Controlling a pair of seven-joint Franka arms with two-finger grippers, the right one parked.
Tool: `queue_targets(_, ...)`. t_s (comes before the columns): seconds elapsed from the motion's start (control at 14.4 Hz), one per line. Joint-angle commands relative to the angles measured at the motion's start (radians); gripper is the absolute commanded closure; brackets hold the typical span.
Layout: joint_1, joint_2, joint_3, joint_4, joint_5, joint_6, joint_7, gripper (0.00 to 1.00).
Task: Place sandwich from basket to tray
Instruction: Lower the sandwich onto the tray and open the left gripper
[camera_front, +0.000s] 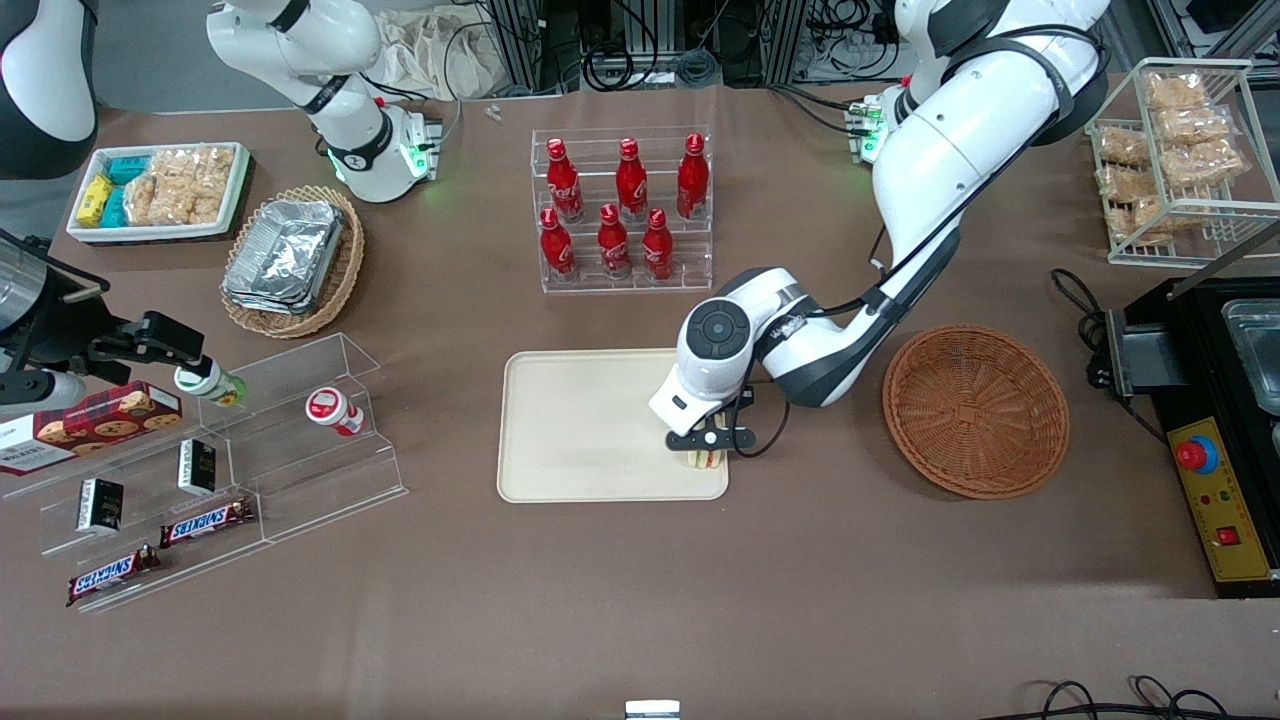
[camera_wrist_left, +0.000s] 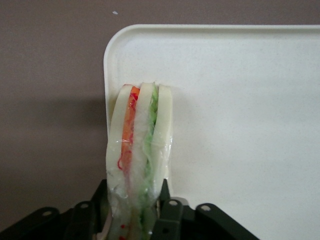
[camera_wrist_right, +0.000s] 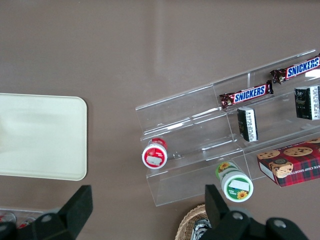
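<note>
The gripper (camera_front: 708, 447) sits low over the corner of the tray (camera_front: 580, 430) that is nearest the front camera and toward the working arm's end of the table. Its fingers (camera_wrist_left: 169, 216) are closed on the sandwich (camera_wrist_left: 140, 150), one on each bread face, so the wedge stands on edge with its orange and green filling layers showing between the pale slices. Held that way, the clear wrap takes the squeeze on the flat sides and the filling is not crushed. In the wrist view the sandwich hangs just inside the tray's rounded corner, close to the rim; whether its lower edge already touches the tray floor cannot be told for certain, though the front view suggests it is at or very near the surface.

The basket (camera_front: 975, 410), a round reddish-brown woven one, lies well apart from the tray toward the working arm's end, and nothing shows inside it. The tray holds nothing but the sandwich at its corner. By the look of it the carry is done and only the release remains; since the wedge is so near the rim, letting go could leave it leaning on the edge or tipping flat.

Farther from the camera, a clear rack (camera_front: 622, 210) holds six red bottles (camera_front: 612, 240).
</note>
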Motion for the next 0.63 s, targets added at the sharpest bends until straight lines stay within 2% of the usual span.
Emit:
queue_targets(0.0,-0.009,-0.021,0.016,0.027,0.017,0.005,-0.018,0.0)
queue_targets(0.35,0.004,-0.122,0.016,0.03,0.002,-0.035,-0.021,0.0)
queue_targets(0.56,0.081,-0.214,0.008,0.017,-0.003,-0.11,-0.023,0.0)
